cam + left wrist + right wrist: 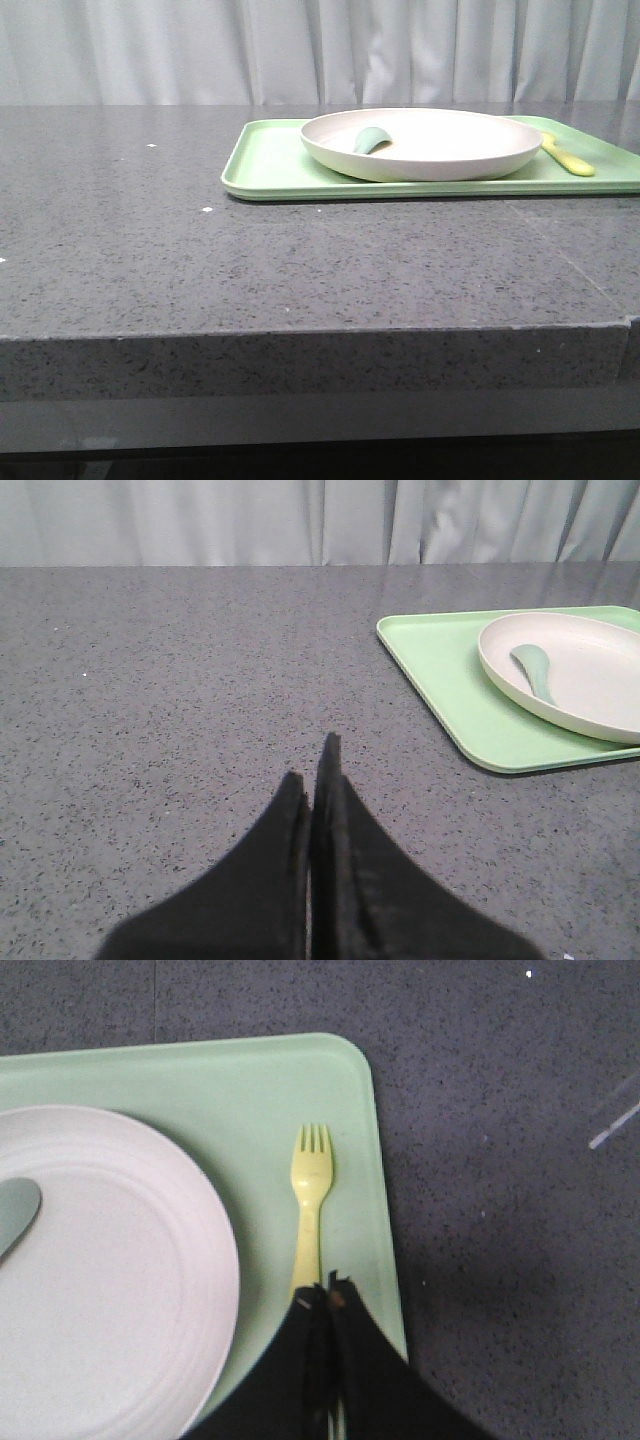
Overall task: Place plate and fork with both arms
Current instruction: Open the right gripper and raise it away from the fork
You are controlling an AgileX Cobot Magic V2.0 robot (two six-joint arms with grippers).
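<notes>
- Front view shows a dark grey speckled bench (300, 270) with a flat light-green tray (270, 165) lying on its far right part, in front of a pale curtain (300, 50).
- On the tray rests the plate (440, 150), round, cream and shallow with a raised rim; it takes up most of the tray's middle.
- Inside the plate, toward its left side, lies a grey-green spoon (372, 140).
- Just beside the plate on its right, the fork (567, 156) lies flat on the tray, pale yellow and small; in this view its near end sits close to the tray's front edge.
- Neither arm appears in the front view.
- Left wrist view: the left gripper (312, 780) hangs over bare bench, well apart from the tray, its two black fingers pressed together with nothing between them, so the jaws are closed and empty.
- From that camera the tray's corner, the plate and the spoon are seen off to one side.
- Right wrist view: the right gripper (325, 1295) is right above the fork's handle end, with the tines pointing away from it.
- Its jaws look drawn together at the tips, which overlap the handle; they do not pinch the fork but only hover over it.
- The fork lies between the plate's rim and the tray's raised edge, touching neither.
</notes>
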